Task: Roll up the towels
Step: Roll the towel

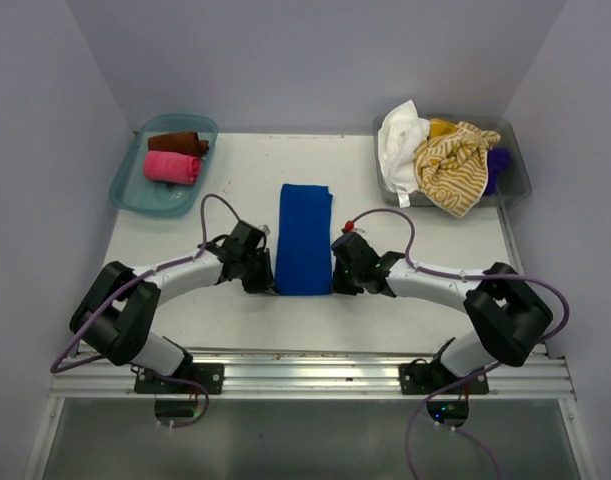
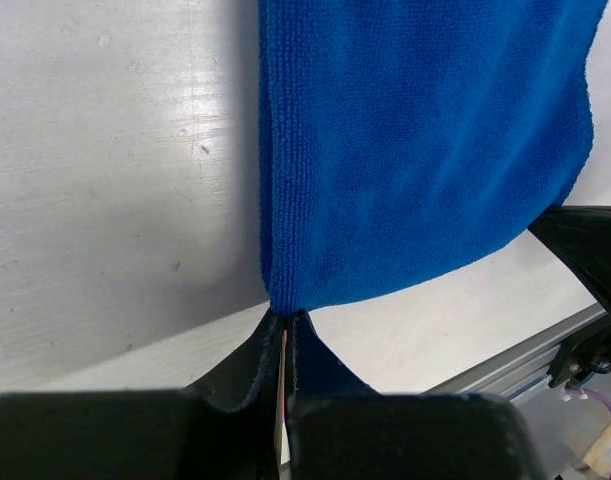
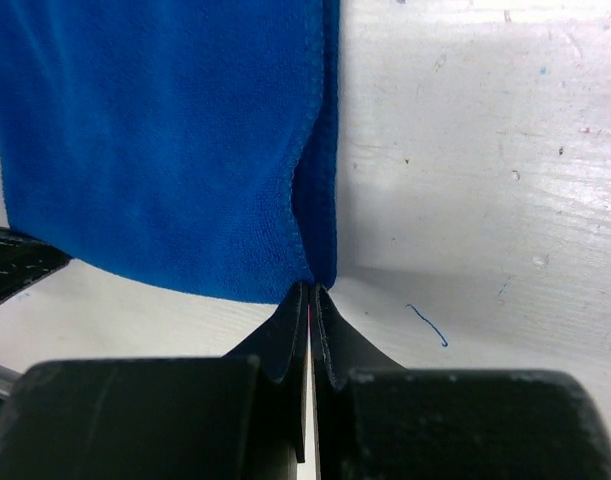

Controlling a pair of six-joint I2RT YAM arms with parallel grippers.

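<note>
A royal blue towel (image 1: pixel 305 238) lies folded into a long strip in the middle of the table, running front to back. My left gripper (image 1: pixel 270 283) is shut on its near left corner; in the left wrist view the closed tips (image 2: pixel 288 318) pinch the blue towel (image 2: pixel 425 150) where its folded edge ends. My right gripper (image 1: pixel 337 283) is shut on the near right corner, and the right wrist view shows the pinched tips (image 3: pixel 312 290) against the blue towel (image 3: pixel 155 140). Both grippers sit low at the table surface.
A teal tray (image 1: pixel 130 190) at the back left holds a rolled brown towel (image 1: pixel 178 143) and a rolled pink towel (image 1: pixel 172 167). A grey bin (image 1: pixel 515 165) at the back right holds crumpled white (image 1: pixel 400 135), yellow striped (image 1: pixel 453 170) and purple (image 1: pixel 497 165) towels. A metal rail (image 1: pixel 305 370) runs along the near edge.
</note>
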